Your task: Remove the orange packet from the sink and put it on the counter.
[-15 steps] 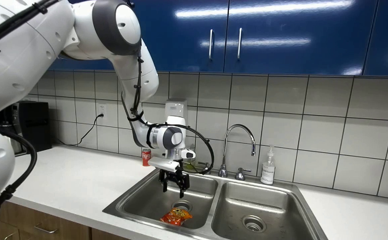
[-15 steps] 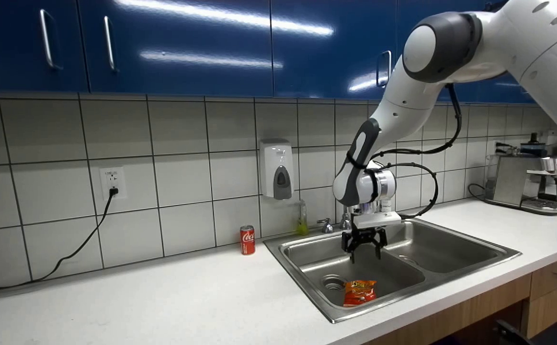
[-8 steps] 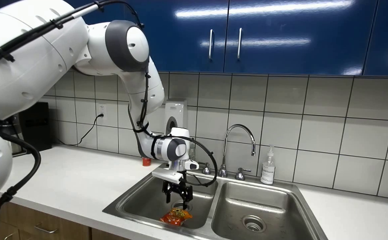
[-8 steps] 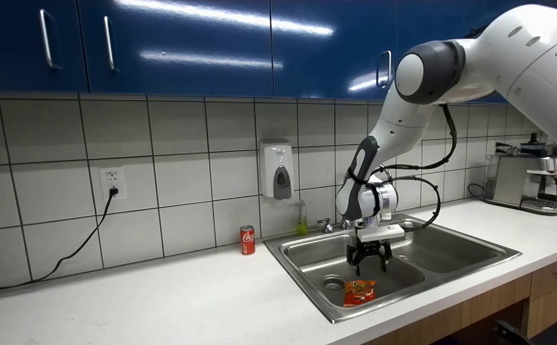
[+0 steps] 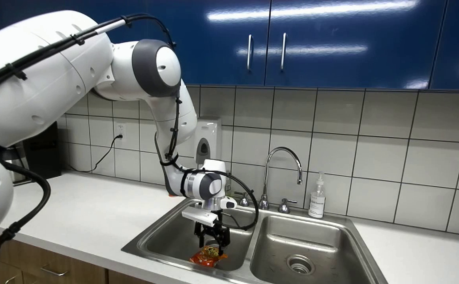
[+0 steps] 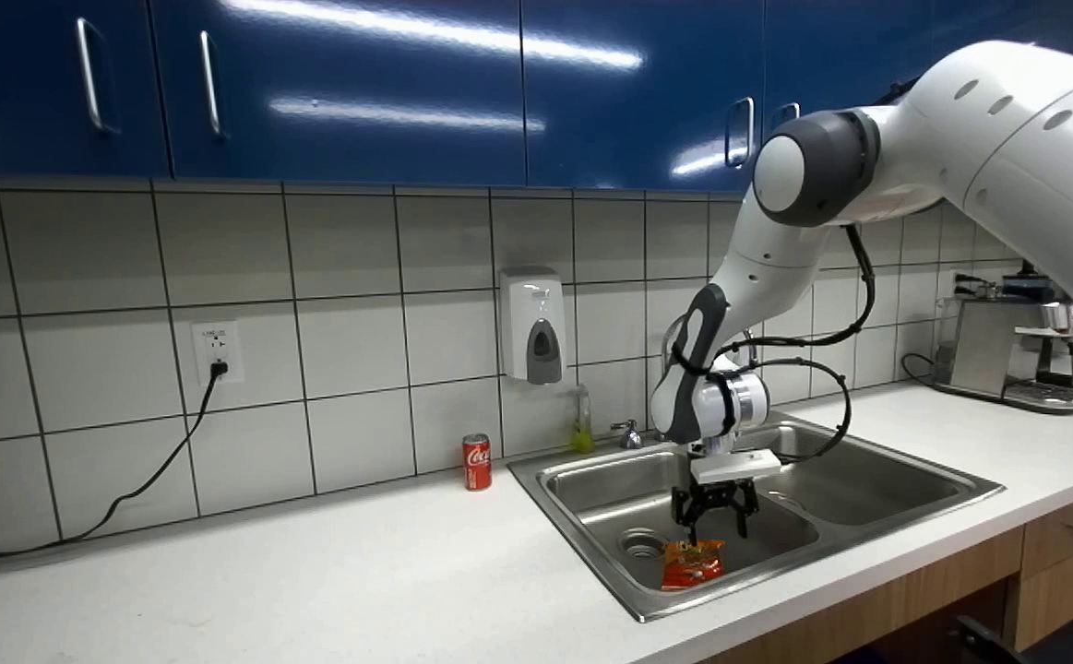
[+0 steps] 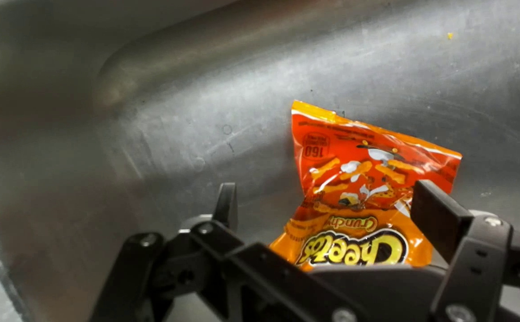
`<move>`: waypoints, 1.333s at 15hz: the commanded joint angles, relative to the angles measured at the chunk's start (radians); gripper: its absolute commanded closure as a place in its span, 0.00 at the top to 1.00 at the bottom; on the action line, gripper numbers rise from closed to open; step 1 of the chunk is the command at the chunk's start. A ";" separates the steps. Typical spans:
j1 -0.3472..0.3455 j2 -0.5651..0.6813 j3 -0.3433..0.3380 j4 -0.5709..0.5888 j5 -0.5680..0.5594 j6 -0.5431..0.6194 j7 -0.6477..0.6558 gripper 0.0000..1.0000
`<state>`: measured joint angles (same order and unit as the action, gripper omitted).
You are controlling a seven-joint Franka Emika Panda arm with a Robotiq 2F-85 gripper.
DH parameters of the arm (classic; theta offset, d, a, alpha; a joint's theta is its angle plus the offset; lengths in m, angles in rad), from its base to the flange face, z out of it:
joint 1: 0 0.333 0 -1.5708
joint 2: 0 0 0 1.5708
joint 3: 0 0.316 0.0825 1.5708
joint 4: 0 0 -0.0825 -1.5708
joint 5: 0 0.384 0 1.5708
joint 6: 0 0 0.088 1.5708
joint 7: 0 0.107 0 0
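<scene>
One Cheetos Crunchy packet (image 7: pixel 367 181), orange-red with yellow lettering, lies on the floor of the sink (image 5: pixel 132 247), beside a drain (image 6: pixel 642 543); of the two basins (image 5: pixel 279 256), it is in the one nearer the single Coca-Cola can (image 6: pixel 477 462). One end effector (image 7: pixel 327 192) hangs above the packet, its two fingers (image 7: pixel 227 203) spread well apart. In the wrist view one finger overlaps the packet and the other is over bare metal; whether either touches it cannot be told. The white surface (image 6: pixel 315 581) surrounds the sink, and the can stands upright on it, near the sink's corner. In an exterior view, one curved chrome faucet (image 5: pixel 266 179) rises behind the basins, between two handles (image 5: pixel 284 206), with one pump bottle (image 5: pixel 317 202) near them. One soap dispenser (image 6: pixel 532 323) is mounted on the tiled wall (image 6: pixel 351 341). One espresso machine (image 6: pixel 983 350) stands on the surface, well apart from the sink.
</scene>
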<state>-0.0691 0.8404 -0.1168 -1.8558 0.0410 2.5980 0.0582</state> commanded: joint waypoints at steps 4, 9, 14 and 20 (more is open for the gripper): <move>-0.001 0.092 0.001 0.060 0.002 0.065 0.038 1.00; 0.008 0.134 0.001 0.094 0.004 0.091 0.054 1.00; 0.019 0.143 0.003 0.123 0.005 0.090 0.063 1.00; 0.028 0.140 0.004 0.130 0.003 0.095 0.063 0.40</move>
<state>-0.0435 0.9740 -0.1151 -1.7417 0.0410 2.6861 0.0994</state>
